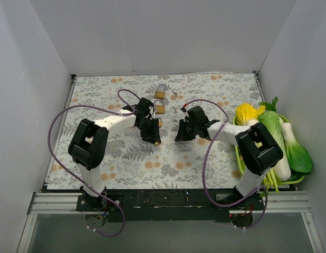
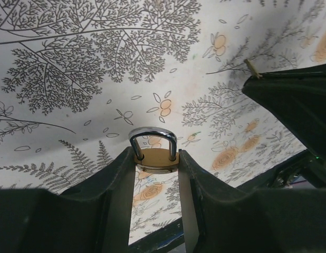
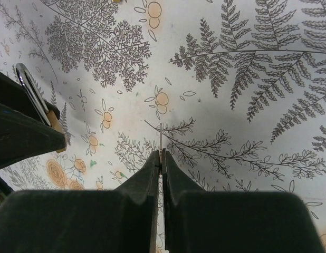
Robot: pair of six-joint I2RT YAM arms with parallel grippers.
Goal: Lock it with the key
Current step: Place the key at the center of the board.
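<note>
A: Where's your key (image 3: 161,138)?
B: Your right gripper (image 3: 161,154) is pinched together on it, a thin flat silver sliver poking just beyond the tips.
A: And your left gripper (image 2: 155,154)?
B: Clamped on a smooth brass padlock (image 2: 157,161), with its curved steel shackle (image 2: 152,131) beyond the tips and the fern-printed bench (image 2: 99,63) farther off.

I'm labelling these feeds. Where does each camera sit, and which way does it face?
Top external: above and behind, looking down on the table; both arms show.
Left wrist: looks along the left gripper, clamping a padlock.
Right wrist: looks along the right gripper, pinching the key.
Shared: both wrist views show that padlock.
</note>
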